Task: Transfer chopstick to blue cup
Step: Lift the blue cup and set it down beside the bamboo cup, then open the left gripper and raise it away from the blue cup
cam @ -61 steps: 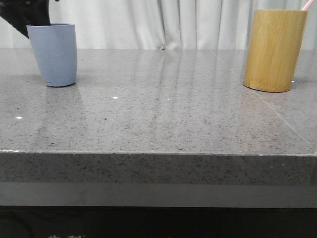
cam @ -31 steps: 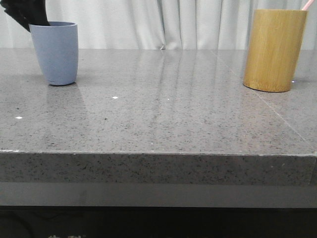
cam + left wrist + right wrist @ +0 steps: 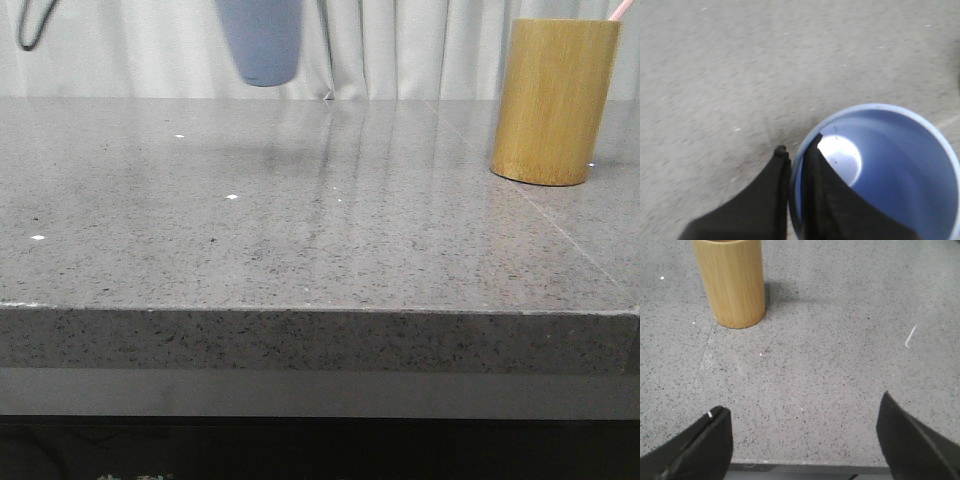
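Front view: the blue cup (image 3: 259, 40) hangs above the tabletop (image 3: 320, 220), its rim pinched by the left fingers (image 3: 812, 175), right fingers (image 3: 720, 432) spread empty; next, carry it toward the bamboo holder (image 3: 553, 100) with the chopstick (image 3: 622, 10).

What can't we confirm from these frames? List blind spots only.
- Blue cup, front view: rim and the grip on it are cut off by the top edge.
- Chopstick, front view: only a pink tip shows at the corner; the rest sits hidden inside the bamboo holder.
- Bamboo holder, right wrist view: its opening is cut off by the edge, so contents are unseen.
- Left gripper, left wrist view: fingers straddle the cup wall; grip firmness unclear.
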`<move>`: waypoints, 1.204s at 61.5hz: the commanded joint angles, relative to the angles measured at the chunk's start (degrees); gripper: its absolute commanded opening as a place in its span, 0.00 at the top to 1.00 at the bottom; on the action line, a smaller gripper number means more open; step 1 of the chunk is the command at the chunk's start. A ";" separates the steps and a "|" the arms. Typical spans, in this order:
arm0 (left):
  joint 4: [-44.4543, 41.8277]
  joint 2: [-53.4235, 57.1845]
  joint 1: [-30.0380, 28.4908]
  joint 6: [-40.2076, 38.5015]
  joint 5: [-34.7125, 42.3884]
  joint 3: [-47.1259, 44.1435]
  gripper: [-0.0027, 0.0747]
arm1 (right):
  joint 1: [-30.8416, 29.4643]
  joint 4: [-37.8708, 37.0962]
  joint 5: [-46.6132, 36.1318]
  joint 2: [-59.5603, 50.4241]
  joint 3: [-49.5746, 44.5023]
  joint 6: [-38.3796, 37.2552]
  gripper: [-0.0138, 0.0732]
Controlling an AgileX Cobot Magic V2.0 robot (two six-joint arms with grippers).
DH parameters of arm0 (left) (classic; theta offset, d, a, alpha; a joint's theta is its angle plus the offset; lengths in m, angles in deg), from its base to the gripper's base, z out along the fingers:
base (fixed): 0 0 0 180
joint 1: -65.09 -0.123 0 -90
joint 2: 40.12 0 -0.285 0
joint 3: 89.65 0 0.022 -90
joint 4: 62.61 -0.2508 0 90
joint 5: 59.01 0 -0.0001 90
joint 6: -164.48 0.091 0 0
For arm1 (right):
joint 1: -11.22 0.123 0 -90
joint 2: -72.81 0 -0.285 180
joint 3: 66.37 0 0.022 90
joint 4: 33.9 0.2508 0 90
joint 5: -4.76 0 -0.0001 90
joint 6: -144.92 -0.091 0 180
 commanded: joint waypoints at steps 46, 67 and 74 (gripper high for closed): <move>3.62 -8.53 8.28 -0.43 5.36 7.66 0.99 | -0.38 -0.40 -4.56 0.71 1.69 -0.10 0.15; 3.97 -8.53 8.28 -0.43 5.80 7.82 0.55 | -0.38 -0.40 -4.56 0.71 1.69 -0.10 0.15; 4.09 -8.53 8.28 -0.43 5.80 7.86 0.46 | -0.38 -0.40 -4.56 0.71 1.69 -0.10 0.15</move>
